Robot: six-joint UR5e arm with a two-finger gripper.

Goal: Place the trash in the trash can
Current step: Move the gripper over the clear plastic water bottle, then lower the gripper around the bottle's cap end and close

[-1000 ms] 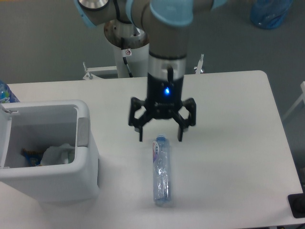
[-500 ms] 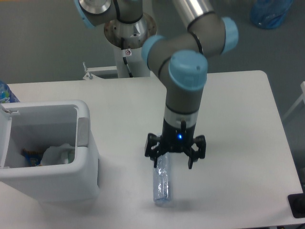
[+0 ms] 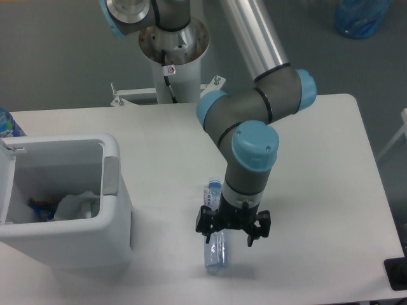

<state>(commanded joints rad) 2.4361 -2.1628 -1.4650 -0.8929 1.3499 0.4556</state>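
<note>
Table (image 3: 318, 127): white, carries everything.
Bin (image 3: 82, 244): at 9 o'clock, lid up, wrapper (image 3: 76, 204) inside.
Arm (image 3: 254, 143): bends over the table's middle, covering part of the bottle.
Gripper (image 3: 231, 236): fingers spread, still well above the bottle.
Bottle (image 3: 216, 251): lying at 6 o'clock, cap toward 12.
Bag (image 3: 361, 16): blue, floor at 1 o'clock.

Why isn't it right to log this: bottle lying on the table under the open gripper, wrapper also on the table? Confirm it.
One error: the crumpled white wrapper lies inside the trash can, as the camera view shows. The bottle does lie on the table under the open gripper.
</note>
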